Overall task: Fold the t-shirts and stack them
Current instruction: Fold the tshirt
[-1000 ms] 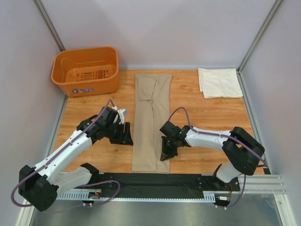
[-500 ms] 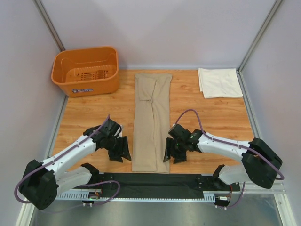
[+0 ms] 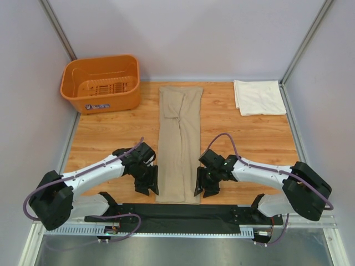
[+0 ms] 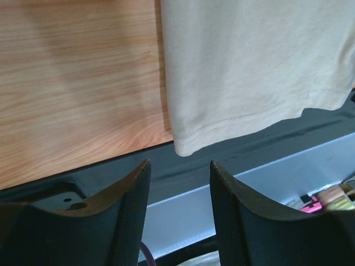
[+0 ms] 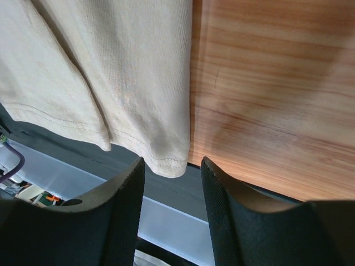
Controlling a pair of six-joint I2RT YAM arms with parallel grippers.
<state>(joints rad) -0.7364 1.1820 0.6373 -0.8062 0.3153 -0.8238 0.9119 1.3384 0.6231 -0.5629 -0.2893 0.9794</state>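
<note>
Over the last second both arms have dropped back toward their bases. The left hand (image 3: 148, 180) has slid from mid-length of the tan t-shirt (image 3: 178, 144) down to its near left corner and closed in on the edge. The right hand (image 3: 204, 185) was already by the near right corner and has only shifted a little and opened. The shirt itself has not shifted: it still lies as a long narrow strip, folded lengthwise, running away from the arms down the middle of the worktop (image 3: 111, 138). Its near hem just overlaps the black strip (image 3: 183, 211) at the front edge. Both wrist views show the fingers (image 4: 130, 210) parted at a moderate gap with nothing between them, each pair poised just short of a hem corner and not touching the cloth. I read this as set-up for pinching the two near corners and carrying the hem away toward the collar end; the crosswise fold is not yet begun. The cream t-shirt (image 3: 259, 97) sits already folded in a flat square at the far right corner, well apart, a likely base for the stack. The surface is wood-grain board, smooth, so the cloth may drag a little when lifted. An orange basket (image 3: 101, 82) with nothing visible in it stands at the far left corner. Plain pale walls (image 3: 194, 39) enclose the cell, with grey frame posts (image 3: 56, 25) at the back corners.
</note>
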